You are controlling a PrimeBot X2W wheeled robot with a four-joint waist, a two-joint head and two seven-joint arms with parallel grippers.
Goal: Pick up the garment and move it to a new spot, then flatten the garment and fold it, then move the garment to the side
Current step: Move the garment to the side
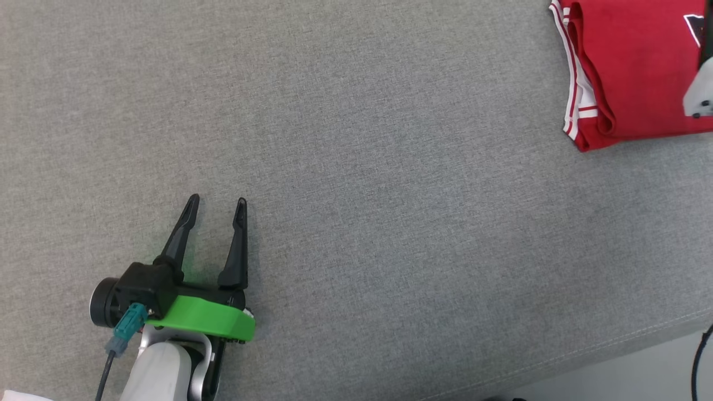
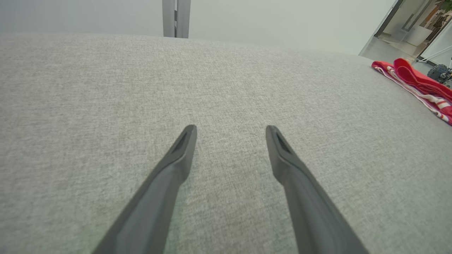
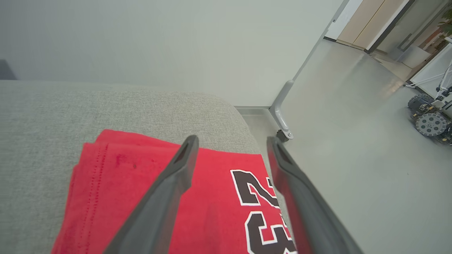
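The garment (image 1: 635, 72), a red jersey with white trim and black numerals, lies folded at the far right of the grey cushion (image 1: 356, 167). My left gripper (image 1: 217, 209) rests open at the lower left, far from the cloth, with nothing between its fingers (image 2: 176, 155). In the left wrist view the garment (image 2: 416, 84) shows as a low red stack at the right edge. My right gripper (image 3: 231, 141) hovers open just over the garment (image 3: 141, 197), its fingers (image 3: 169, 187) spread above the red cloth near the numerals, gripping nothing. A pale piece of the right arm (image 1: 699, 94) overlaps the jersey.
The cushion's front seam and edge (image 1: 613, 340) run along the lower right, with floor beyond and a dark cable (image 1: 699, 356). In the right wrist view a wheeled metal leg (image 3: 282, 120) and a wheeled machine (image 3: 432, 120) stand on the floor past the cushion's rounded corner.
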